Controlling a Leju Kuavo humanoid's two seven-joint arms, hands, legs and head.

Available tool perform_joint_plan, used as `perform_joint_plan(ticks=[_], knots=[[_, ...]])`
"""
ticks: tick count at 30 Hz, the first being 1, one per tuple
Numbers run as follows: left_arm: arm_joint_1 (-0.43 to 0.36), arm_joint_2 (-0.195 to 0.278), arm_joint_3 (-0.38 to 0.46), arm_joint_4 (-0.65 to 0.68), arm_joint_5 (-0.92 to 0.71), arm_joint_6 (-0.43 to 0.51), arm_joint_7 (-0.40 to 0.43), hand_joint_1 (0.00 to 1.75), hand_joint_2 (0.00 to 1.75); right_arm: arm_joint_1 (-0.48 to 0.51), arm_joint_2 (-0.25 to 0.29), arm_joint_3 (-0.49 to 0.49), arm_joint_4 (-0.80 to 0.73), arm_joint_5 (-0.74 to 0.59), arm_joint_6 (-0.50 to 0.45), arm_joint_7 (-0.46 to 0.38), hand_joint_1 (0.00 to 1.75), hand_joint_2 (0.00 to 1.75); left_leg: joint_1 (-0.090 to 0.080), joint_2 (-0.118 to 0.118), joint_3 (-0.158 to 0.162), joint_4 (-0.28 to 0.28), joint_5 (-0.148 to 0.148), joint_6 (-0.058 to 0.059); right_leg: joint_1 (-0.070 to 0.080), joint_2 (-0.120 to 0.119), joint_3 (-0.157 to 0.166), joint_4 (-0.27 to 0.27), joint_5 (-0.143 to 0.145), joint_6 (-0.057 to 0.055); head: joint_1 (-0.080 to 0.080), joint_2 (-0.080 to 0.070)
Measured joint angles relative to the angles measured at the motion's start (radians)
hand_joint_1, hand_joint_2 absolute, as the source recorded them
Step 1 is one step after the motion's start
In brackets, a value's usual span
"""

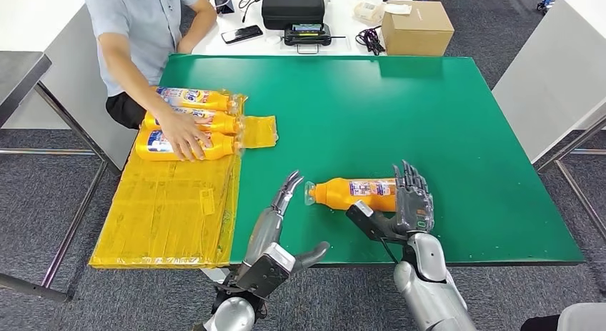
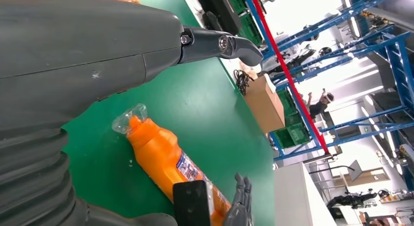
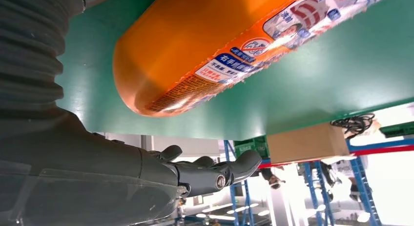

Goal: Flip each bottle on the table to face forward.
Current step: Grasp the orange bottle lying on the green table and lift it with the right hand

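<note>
Flanking the bottle, lying on the green tabletop: right robot hand at its base, left robot hand just off its cap, both open, gripping nothing. Next, probably: closing in and rolling it label-forward.

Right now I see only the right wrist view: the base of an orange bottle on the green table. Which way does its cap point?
Observer: The orange bottle lies on its side, with its cap toward the robot's left.
Operator: Where is the left hand?
Observer: It is beside the cap, fingers apart, holding nothing.
Operator: Are there other bottles?
Observer: Three bottles lie on a yellow sheet far to the robot's left, and a person's hand rests on them.
</note>
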Motion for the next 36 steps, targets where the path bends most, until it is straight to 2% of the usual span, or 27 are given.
perform_joint_plan(ticks=[5,11,15,28,34,35,36], knots=[[-0.009,0.000,-0.011,0.003,-0.012,-0.001,0.005,0.00,1.75,-0.012,0.007,0.031,0.018,0.005,0.043,0.017,0.00,1.75,0.000,0.000,0.000,0.000,0.000,0.000,0.000,0.000,0.000,0.000,0.000,0.000,0.000,0.000],[-0.010,0.000,-0.019,0.004,-0.044,-0.008,0.033,0.00,1.75,-0.021,0.001,0.064,0.032,0.011,0.177,0.110,0.00,1.75,0.000,0.000,0.000,0.000,0.000,0.000,0.000,0.000,0.000,0.000,0.000,0.000,0.000,0.000],[-0.010,0.000,-0.020,0.004,-0.052,-0.022,0.039,0.00,1.75,-0.042,-0.009,0.077,0.041,0.010,0.229,0.145,0.00,1.75,0.000,0.000,0.001,0.000,0.000,0.000,0.000,0.000,0.001,0.000,0.000,0.000,0.000,0.000],[-0.014,-0.001,-0.025,0.005,-0.056,-0.039,0.039,0.00,1.75,-0.122,-0.021,0.100,0.100,0.018,0.291,0.166,0.00,1.75,0.000,0.000,0.004,0.000,0.000,0.000,0.000,0.000,0.003,0.000,0.000,0.000,0.000,0.000],[-0.018,-0.001,-0.026,0.005,-0.059,-0.040,0.040,0.00,1.75,-0.160,-0.021,0.116,0.130,0.044,0.322,0.218,0.00,1.75,0.000,0.000,0.004,0.000,0.000,0.000,0.000,0.000,0.003,0.000,0.000,0.000,0.000,0.000],[-0.018,-0.001,-0.026,0.005,-0.059,-0.040,0.041,0.00,1.75,-0.166,-0.021,0.120,0.134,0.050,0.328,0.225,0.28,1.75,0.000,0.000,0.004,0.000,0.000,0.000,0.000,0.000,0.003,0.000,0.000,0.000,0.000,0.000],[-0.019,-0.002,-0.026,0.005,-0.060,-0.040,0.041,0.00,1.75,-0.170,-0.022,0.123,0.138,0.054,0.332,0.230,0.72,1.75,0.000,0.000,0.004,0.000,0.000,0.000,0.000,0.000,0.003,0.000,0.000,0.000,0.000,0.000]])
